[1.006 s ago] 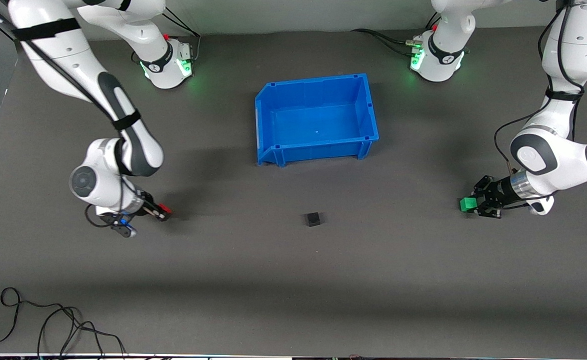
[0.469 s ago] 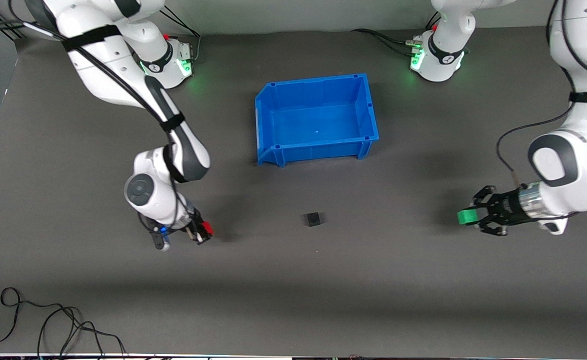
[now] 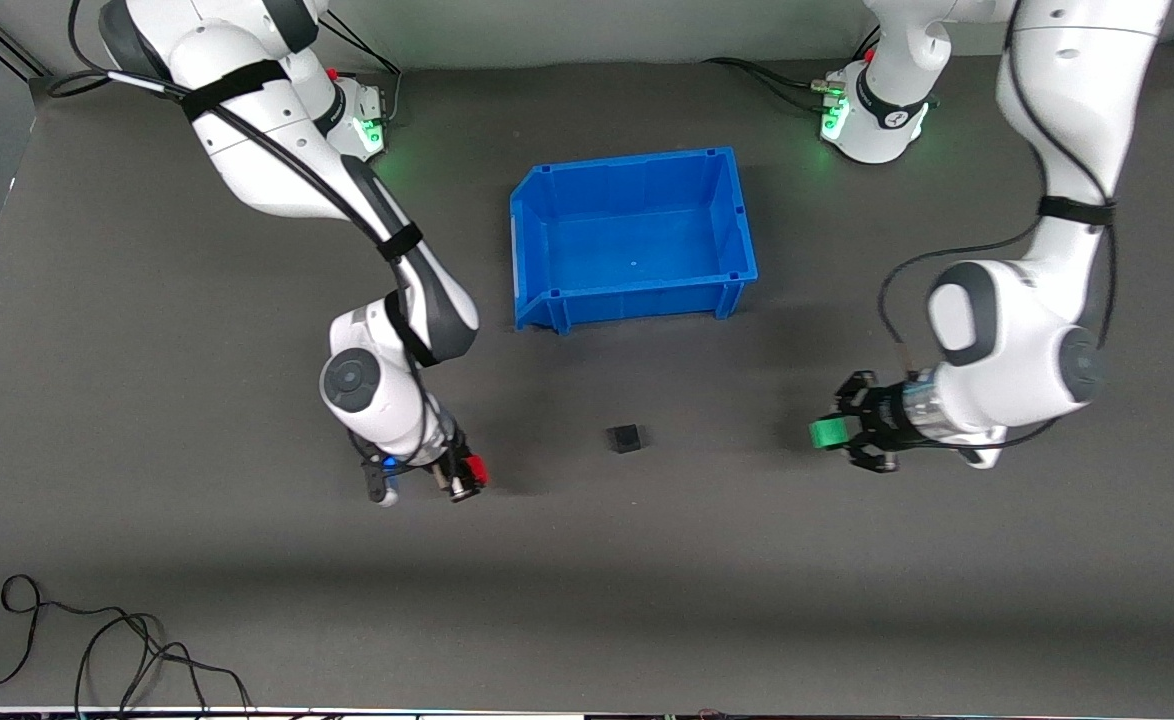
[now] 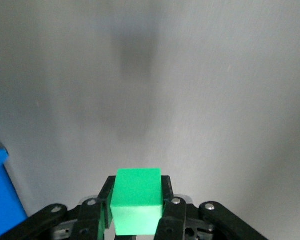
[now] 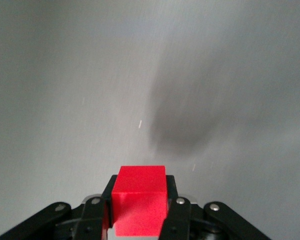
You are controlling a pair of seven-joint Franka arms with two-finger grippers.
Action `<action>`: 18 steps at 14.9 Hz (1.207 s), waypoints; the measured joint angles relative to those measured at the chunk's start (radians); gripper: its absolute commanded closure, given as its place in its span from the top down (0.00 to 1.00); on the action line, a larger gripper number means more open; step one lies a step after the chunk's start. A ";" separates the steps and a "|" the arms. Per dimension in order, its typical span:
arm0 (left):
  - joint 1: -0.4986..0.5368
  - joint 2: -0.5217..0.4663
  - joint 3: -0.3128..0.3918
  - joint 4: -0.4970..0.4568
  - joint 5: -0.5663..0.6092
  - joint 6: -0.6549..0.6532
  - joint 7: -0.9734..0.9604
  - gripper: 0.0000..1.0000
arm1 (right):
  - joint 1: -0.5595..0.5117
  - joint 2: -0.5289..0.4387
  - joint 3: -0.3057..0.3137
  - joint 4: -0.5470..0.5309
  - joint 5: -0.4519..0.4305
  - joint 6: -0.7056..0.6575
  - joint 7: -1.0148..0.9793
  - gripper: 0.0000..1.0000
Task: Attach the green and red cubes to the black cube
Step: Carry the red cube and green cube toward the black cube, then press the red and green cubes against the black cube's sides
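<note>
While black cube (image 3: 626, 438) sits alone | left gripper (image 3: 840, 432) clamps one green cube (image 3: 827, 432) | right gripper (image 3: 465, 478) apparently clamps one red cube (image 3: 474, 469)

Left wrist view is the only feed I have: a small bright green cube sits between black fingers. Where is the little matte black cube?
Observer: The matte black cube lies on the dark table, nearer the front camera than the blue plastic bin.
Operator: What is the other arm carrying?
Observer: The right gripper is shut on a small bright red cube.
Operator: Anything in the bin?
Observer: No, nothing shows inside it.
</note>
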 measured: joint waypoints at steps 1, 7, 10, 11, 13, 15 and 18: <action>-0.031 0.007 0.000 0.000 0.000 0.026 -0.027 0.01 | 0.003 0.006 0.016 0.013 0.000 0.000 0.017 0.00; -0.197 0.091 -0.002 0.001 -0.039 0.208 -0.121 0.01 | 0.095 0.049 0.040 0.086 0.000 -0.001 0.070 0.00; -0.258 0.131 -0.003 0.011 -0.060 0.295 -0.177 0.01 | 0.151 0.090 0.038 0.142 0.000 0.000 0.135 0.00; -0.274 0.148 -0.002 0.023 -0.060 0.313 -0.203 0.01 | 0.159 0.100 0.037 0.156 0.000 0.000 0.140 0.00; -0.301 0.183 -0.002 0.056 -0.060 0.336 -0.240 0.01 | 0.164 0.114 0.037 0.167 0.000 0.000 0.141 0.00; -0.322 0.213 -0.002 0.082 -0.060 0.365 -0.262 0.01 | 0.167 0.125 0.037 0.172 0.000 -0.001 0.141 0.00; -0.339 0.244 -0.002 0.097 -0.060 0.410 -0.270 0.01 | 0.168 0.151 0.037 0.188 0.000 -0.001 0.141 0.00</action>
